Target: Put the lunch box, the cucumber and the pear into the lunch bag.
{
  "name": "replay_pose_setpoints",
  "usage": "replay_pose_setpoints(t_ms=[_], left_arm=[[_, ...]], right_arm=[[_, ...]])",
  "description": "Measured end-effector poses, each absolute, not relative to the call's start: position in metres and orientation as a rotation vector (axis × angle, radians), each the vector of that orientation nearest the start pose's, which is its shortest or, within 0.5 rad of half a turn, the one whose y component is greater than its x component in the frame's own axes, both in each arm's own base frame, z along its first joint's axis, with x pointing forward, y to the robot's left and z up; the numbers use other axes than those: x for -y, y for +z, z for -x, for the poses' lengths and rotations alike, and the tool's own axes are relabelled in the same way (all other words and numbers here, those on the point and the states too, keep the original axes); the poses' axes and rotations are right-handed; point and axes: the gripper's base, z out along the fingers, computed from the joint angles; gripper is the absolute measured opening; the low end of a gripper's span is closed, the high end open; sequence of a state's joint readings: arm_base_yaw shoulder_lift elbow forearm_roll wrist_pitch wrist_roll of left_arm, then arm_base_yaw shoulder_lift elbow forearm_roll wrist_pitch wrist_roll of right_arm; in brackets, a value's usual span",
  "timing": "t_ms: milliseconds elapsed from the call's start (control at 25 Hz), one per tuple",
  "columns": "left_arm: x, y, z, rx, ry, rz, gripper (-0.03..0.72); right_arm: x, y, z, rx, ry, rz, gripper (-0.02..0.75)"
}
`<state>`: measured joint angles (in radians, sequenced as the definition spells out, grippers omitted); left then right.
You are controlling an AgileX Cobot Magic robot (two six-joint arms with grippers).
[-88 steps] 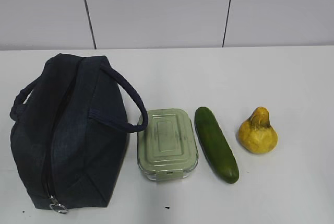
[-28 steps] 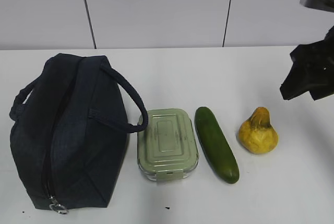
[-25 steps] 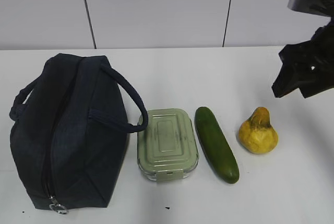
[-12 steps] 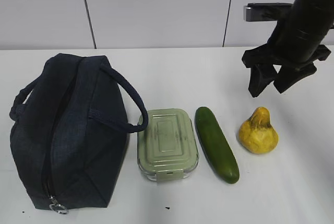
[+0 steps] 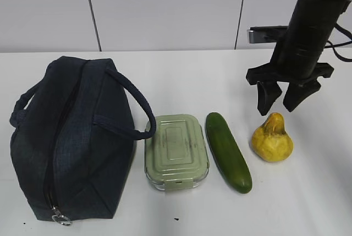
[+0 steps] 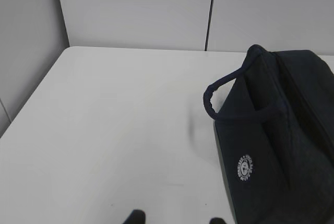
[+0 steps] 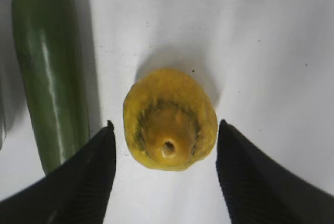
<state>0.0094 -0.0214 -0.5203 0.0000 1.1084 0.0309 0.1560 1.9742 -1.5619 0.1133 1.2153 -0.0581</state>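
Surface (image 5: 181,76): white, bearing all four task things in a row, with a pale panelled wall behind.
Lunch bag (image 5: 69,137): dark navy, at the left end of the row, lying with its zipper running toward the camera and a metal ring pull (image 5: 61,218) at the near end; one loop handle (image 5: 135,109) arching over toward the lunch box; white round logo on the side in the left wrist view.
Lunch box (image 5: 176,151): sage-green lid on, flat on the surface just right of the bag.
Cucumber (image 5: 227,151): dark green, lying just right of the lunch box, slanted.
Pear (image 5: 271,140): yellow, upright, right of the cucumber and apart from it.
Right hand (image 5: 280,101): directly above the pear, fingers spread to either side of it, not touching.
Left hand (image 6: 175,217): only two dark fingertips at the bottom edge of the left wrist view, parted, gripping nothing, over bare surface left of the bag.
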Motion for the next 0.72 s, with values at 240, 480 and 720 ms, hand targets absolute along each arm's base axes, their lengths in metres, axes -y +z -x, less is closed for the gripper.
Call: replay_pose_setpoints(t_ms=[240, 480, 720], left_arm=[[0.0, 0.279, 0.013, -2.05, 0.025, -0.022, 0.238], [0.0, 0.279, 0.013, -2.05, 0.025, -0.022, 0.238], [0.0, 0.279, 0.013, -2.05, 0.025, -0.022, 0.238]], right_arm=[[-0.071, 0.202, -0.391, -3.141, 0.166, 0.27, 0.461], [-0.071, 0.195, -0.392, -3.159, 0.165, 0.271, 0.459], [-0.072, 0.194, -0.393, -3.161, 0.165, 0.267, 0.445]])
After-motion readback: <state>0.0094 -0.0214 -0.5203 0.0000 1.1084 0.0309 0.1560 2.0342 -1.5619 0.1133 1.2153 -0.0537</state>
